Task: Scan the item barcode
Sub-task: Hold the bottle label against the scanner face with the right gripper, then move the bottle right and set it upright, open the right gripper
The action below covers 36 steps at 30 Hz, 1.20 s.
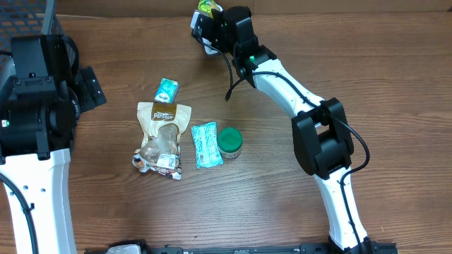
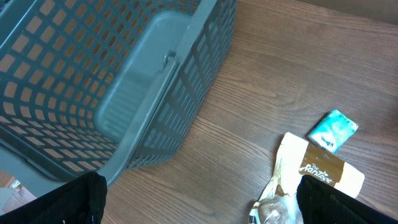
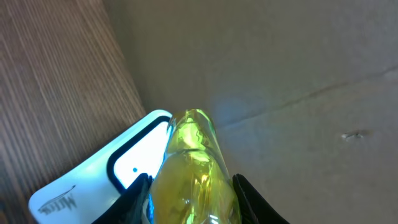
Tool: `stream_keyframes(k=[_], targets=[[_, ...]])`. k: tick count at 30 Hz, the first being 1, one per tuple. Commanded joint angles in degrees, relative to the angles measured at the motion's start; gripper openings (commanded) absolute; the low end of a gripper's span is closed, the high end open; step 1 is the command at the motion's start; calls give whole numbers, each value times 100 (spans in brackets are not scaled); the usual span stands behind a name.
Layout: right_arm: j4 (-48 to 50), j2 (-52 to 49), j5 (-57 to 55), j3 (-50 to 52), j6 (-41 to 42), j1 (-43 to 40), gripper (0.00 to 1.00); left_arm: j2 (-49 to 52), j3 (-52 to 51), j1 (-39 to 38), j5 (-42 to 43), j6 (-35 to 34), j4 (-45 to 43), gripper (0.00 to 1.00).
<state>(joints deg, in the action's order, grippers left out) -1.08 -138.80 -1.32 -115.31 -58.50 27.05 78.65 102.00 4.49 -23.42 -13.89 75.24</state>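
Left hand (image 2: 199,208) wide open, right arm (image 1: 286,81) stretched forward, right hand (image 3: 193,202) clamping yellow item (image 3: 189,149)

A brown wood-grain table (image 1: 261,204) runs back to a plain cardboard wall (image 3: 280,56) under even light.

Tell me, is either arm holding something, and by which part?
The right pincer grips a yellow-green item by its sides, its end poking out beside the white scanner. The left pincer is open, holding nothing.
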Motion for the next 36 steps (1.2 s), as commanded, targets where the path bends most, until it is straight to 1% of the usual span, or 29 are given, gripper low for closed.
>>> stream_keyframes(k=[1,7,10,15,19,21,24,26,29,30,33,36], targets=[[-273,28,144,15,173,37,4,9,114,0,-72,61,-9,99],[-262,28,138,15,173,37,4,9,111,0,-72,61,-9,100],[-63,98,-24,15,205,37,4,9,111,0,-72,61,-9,100],[437,498,-334,15,1095,37,4,9,114,0,-70,61,-9,100],[356,981,-426,15,1427,33,4,9,111,0,-72,61,-9,99],[144,1300,-492,15,1552,33,4,9,114,0,-72,61,-9,99],[-354,1801,-492,15,1768,33,4,9,111,0,-72,61,-9,100],[-785,2129,-511,15,2094,31,4,9,114,0,-72,61,-9,99],[-1801,2590,-507,15,3136,31,4,9,111,0,-72,61,-9,100],[-2258,2734,-507,15,3604,17,4,9,111,0,-72,61,-9,99],[-3716,3032,-509,15,4645,-63,4,9,114,0,-72,61,-9,100],[-4942,3093,-509,15,5250,-184,4,9,111,0,-72,61,-9,99]])
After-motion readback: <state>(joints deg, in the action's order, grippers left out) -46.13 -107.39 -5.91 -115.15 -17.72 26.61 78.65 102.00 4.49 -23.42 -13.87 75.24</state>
